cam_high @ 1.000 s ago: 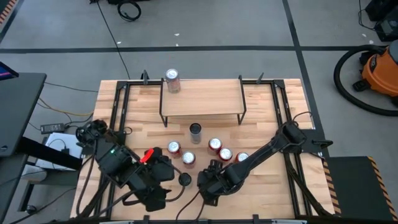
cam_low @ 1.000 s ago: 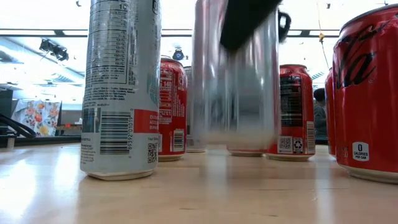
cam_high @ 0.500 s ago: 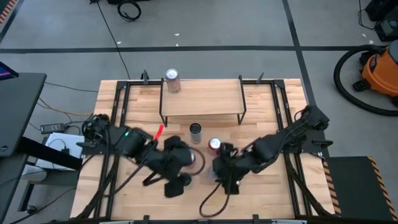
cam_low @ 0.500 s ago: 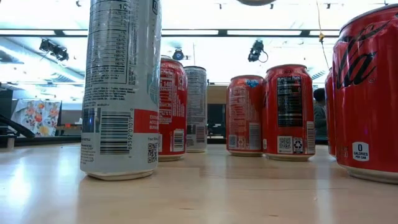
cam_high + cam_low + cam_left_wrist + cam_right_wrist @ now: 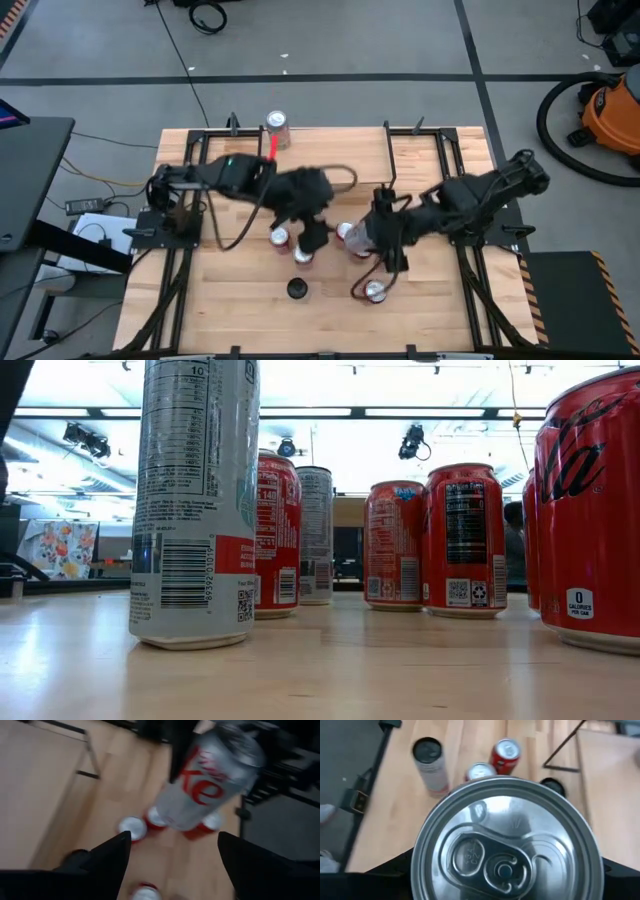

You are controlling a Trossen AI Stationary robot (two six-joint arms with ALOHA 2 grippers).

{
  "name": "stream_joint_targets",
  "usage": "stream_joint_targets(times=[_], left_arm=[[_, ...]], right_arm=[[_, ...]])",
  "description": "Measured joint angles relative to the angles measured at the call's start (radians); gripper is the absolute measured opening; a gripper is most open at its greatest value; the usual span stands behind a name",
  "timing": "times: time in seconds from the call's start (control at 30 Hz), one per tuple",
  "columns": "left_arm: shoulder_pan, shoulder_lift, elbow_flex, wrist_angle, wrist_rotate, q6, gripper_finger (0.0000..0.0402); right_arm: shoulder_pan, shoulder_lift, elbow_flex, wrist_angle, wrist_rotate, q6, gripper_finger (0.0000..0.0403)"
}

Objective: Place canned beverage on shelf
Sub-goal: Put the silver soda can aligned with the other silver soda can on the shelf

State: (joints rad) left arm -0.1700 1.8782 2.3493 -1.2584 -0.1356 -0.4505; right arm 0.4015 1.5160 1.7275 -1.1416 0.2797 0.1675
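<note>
My right gripper (image 5: 368, 240) is shut on a silver cola can (image 5: 505, 845), held above the red cans (image 5: 302, 256) near the table's middle. The can also shows in the left wrist view (image 5: 210, 780). My left gripper (image 5: 312, 238) is open and empty, just left of the held can and facing it. The shelf (image 5: 345, 160), a light-wood board on black legs, stands at the far middle of the table. Another silver can (image 5: 277, 128) stands on the shelf's far left corner. Neither gripper shows in the low view. My right gripper holds the silver can by its side wall (image 5: 192, 767), one finger (image 5: 177, 755) on each side, running along the can from its top end. The can's top (image 5: 500, 862) faces the wrist. The can is lifted clear of the table and hangs tilted below the fingers.
Several red cans stand on the table between the shelf and the near edge, one apart near the front (image 5: 375, 292). A tall silver can with a dark top (image 5: 431, 765) stands near them. A black round thing (image 5: 297, 289) sits near the front. An orange vacuum (image 5: 610, 115) stands beyond the table's right.
My right gripper has lifted the silver can clear of the table and carried it from near the front edge toward the far edge. My left gripper has swung from the near left toward the middle and the far edge, ending beside the held can.
</note>
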Motion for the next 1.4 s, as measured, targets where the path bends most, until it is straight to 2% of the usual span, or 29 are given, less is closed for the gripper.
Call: stream_joint_targets(times=[0.07, 0.17, 0.33, 0.5, 0.8, 1.0, 1.4], left_arm=[[0.039, 0.0, 0.0, -0.013, -0.008, 0.002, 0.0308], [0.073, -0.013, 0.0, -0.024, -0.091, 0.031, 0.0305], [0.077, -0.043, 0.001, -0.031, -0.186, 0.149, 0.0295], [0.132, -0.079, 0.0, -0.173, -0.207, 0.298, 0.0278], [0.342, -0.124, 0.001, -0.152, -0.001, 0.555, 0.0232], [0.464, -0.12, -0.002, -0.131, 0.149, 0.636, 0.0214], [0.508, -0.138, -0.177, -0.067, 0.155, 0.666, 0.0199]], right_arm=[[-0.046, -0.009, 0.0, 0.002, -0.017, -0.066, 0.0317], [-0.122, -0.012, 0.0, 0.016, -0.057, -0.154, 0.0317], [-0.246, 0.007, 0.002, 0.064, -0.148, -0.249, 0.0317], [-0.377, 0.067, 0.002, 0.076, -0.18, -0.324, 0.0317], [-0.554, 0.147, 0.008, 0.125, -0.258, -0.345, 0.0317], [-0.637, 0.178, 0.043, 0.17, -0.316, -0.336, 0.0317], [-0.727, 0.218, 0.042, 0.059, -0.375, -0.371, 0.0318]])
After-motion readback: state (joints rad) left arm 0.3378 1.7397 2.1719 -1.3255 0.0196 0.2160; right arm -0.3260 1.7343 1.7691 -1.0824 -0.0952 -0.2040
